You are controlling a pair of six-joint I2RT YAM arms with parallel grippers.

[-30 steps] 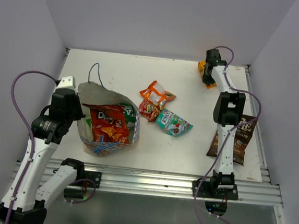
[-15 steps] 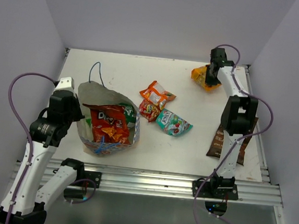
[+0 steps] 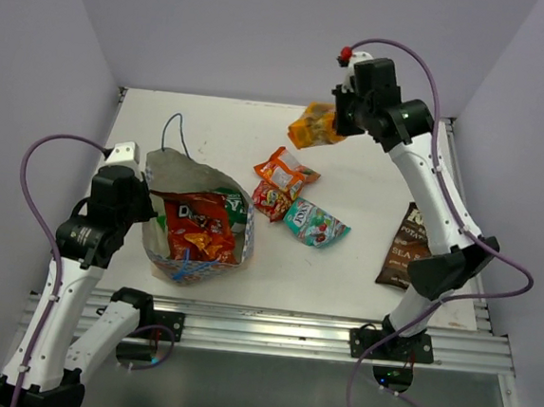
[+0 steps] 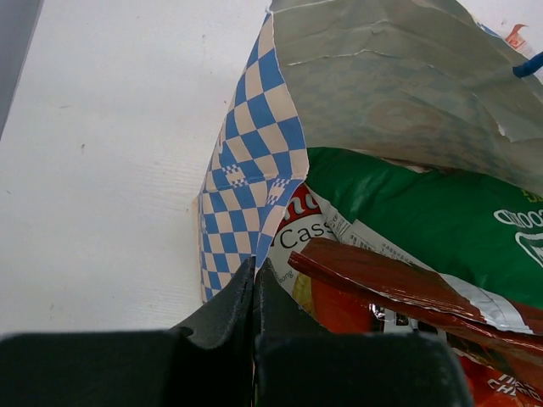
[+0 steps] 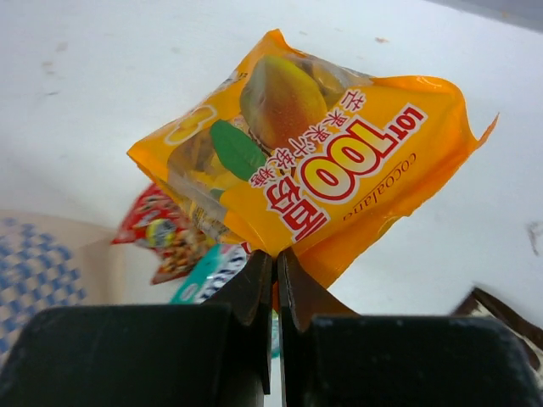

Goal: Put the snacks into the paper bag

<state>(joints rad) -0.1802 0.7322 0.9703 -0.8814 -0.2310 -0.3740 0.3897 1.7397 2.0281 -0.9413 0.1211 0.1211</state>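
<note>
Yellow-orange foil packet (image 5: 339, 170), crinkly, mango picture, green leaf, red-outlined white lettering

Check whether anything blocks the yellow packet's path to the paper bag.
Nothing visible. The right gripper holds the yellow packet aloft; three loose packets lie on the table under the route, and the paper bag is open.

We note a white table (image 3: 221, 132) enclosed on three sides by plain lavender-grey walls (image 3: 296, 34). Along its near edge runs a ribbed aluminium rail (image 3: 271, 322). Below the rail we see a grey floor panel (image 3: 265, 393).
</note>
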